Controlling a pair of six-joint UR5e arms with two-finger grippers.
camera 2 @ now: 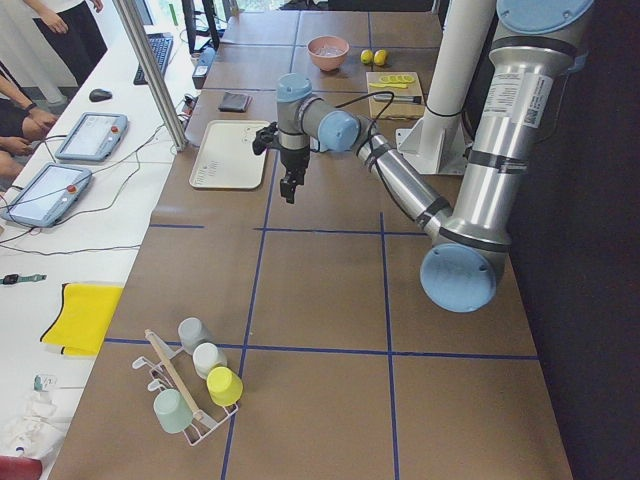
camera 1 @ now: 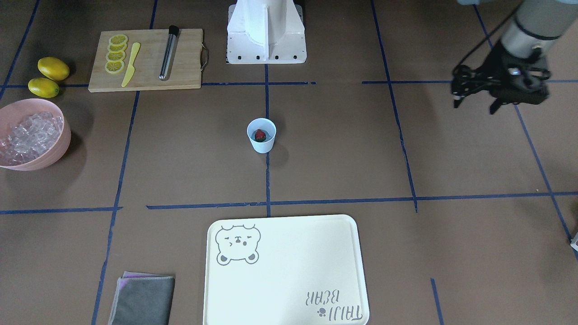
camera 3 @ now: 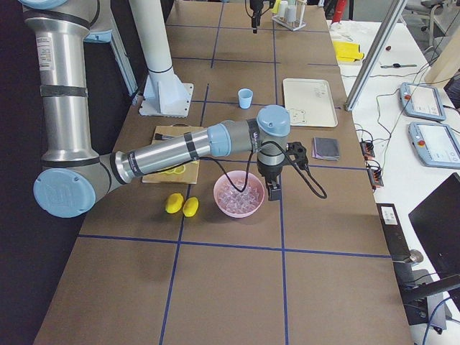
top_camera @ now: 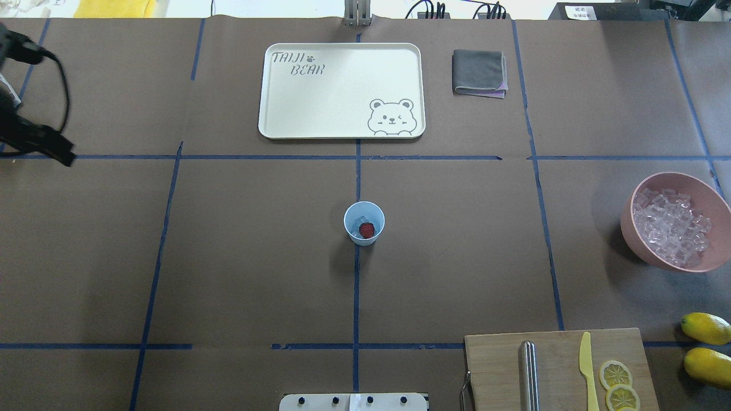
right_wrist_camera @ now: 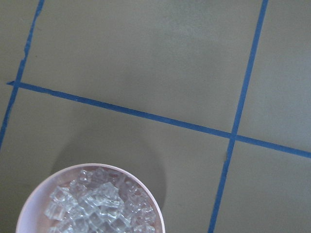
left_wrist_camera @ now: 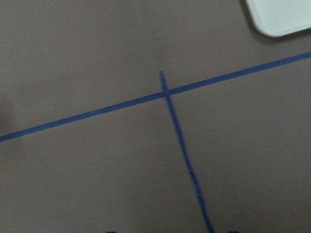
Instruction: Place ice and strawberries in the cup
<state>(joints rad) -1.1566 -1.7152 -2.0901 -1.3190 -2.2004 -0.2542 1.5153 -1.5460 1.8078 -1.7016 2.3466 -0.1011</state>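
The pale blue cup stands upright at the table's middle, also in the overhead view. One red strawberry lies inside it, with a clear ice chunk beside it. More ice fills the pink bowl. My left gripper hangs over bare table far from the cup, empty, its two fingertips apart at the bottom edge of its wrist view. My right gripper shows only in the exterior right view, by the bowl's rim; I cannot tell whether it is open or shut.
A cream tray lies on the operators' side, with a folded grey cloth beside it. A cutting board holds lemon slices, a yellow knife and a metal rod. Two lemons lie near the bowl.
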